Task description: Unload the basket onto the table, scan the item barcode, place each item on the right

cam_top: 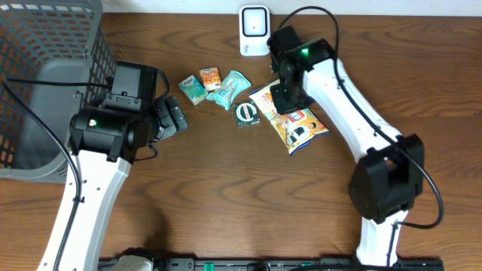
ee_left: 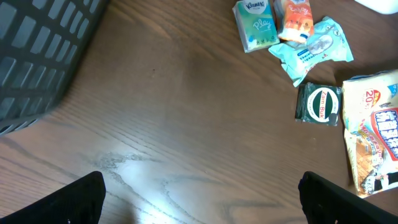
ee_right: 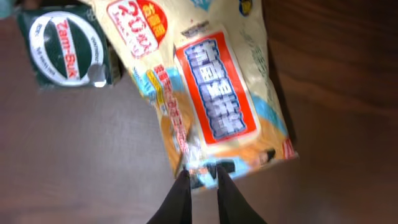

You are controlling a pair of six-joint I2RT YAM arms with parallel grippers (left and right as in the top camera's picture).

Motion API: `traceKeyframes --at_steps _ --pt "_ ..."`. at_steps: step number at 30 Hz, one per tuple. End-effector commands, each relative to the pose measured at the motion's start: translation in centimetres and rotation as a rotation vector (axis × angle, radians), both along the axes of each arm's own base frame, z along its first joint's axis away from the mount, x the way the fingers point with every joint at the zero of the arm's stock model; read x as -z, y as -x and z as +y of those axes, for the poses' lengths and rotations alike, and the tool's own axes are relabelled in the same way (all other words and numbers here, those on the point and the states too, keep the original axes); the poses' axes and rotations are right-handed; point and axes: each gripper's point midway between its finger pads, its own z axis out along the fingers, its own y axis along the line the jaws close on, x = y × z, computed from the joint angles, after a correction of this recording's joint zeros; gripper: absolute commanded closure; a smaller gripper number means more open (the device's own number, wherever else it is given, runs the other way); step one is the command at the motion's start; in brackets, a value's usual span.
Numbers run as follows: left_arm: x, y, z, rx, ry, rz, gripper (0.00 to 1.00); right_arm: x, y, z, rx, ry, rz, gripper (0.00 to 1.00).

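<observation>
The item, a yellow-orange snack bag (cam_top: 297,124), lies flat on the wooden table right of centre. It fills the right wrist view (ee_right: 217,93) and shows at the right edge of the left wrist view (ee_left: 376,134). My right gripper (ee_right: 202,173) has its two dark fingers nearly together, hovering empty above the bag; in the overhead view it (cam_top: 282,102) sits over the bag's upper left part. A white barcode scanner (cam_top: 254,30) stands at the table's back edge. My left gripper (ee_left: 200,186) hangs wide open over bare wood, left of the items (cam_top: 173,117).
A dark green Zam-Buk tin (cam_top: 247,114) touches the bag's left side. Behind it lie a teal packet (cam_top: 230,89), an orange packet (cam_top: 210,78) and a tissue pack (cam_top: 192,89). A grey mesh basket (cam_top: 45,75) fills the left of the table.
</observation>
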Motion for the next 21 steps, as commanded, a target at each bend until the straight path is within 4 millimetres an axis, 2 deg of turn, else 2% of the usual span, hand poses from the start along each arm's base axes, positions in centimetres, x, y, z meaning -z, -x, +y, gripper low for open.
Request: traceKeyframes --at_steps 1,5,9,12,16,21 --pt "-0.2 0.0 0.3 -0.01 -0.007 -0.005 0.02 2.9 0.9 -1.4 0.006 0.057 0.057 0.92" --pt "-0.2 0.0 0.3 -0.01 -0.007 -0.005 0.02 6.0 1.1 -1.8 0.008 0.075 0.053 0.93" --pt "-0.2 0.0 0.3 -0.01 -0.007 -0.005 0.02 9.2 2.8 -2.6 0.066 0.088 0.087 0.99" --pt "-0.2 0.0 0.3 -0.01 -0.007 -0.005 0.02 10.2 3.9 -3.3 0.083 0.106 0.117 0.99" --pt "-0.2 0.0 0.3 -0.01 -0.007 -0.005 0.03 9.1 3.7 -4.0 0.09 0.135 0.118 0.99" --pt "-0.2 0.0 0.3 -0.01 -0.007 -0.005 0.02 5.3 1.9 -3.9 0.104 0.123 0.079 0.99"
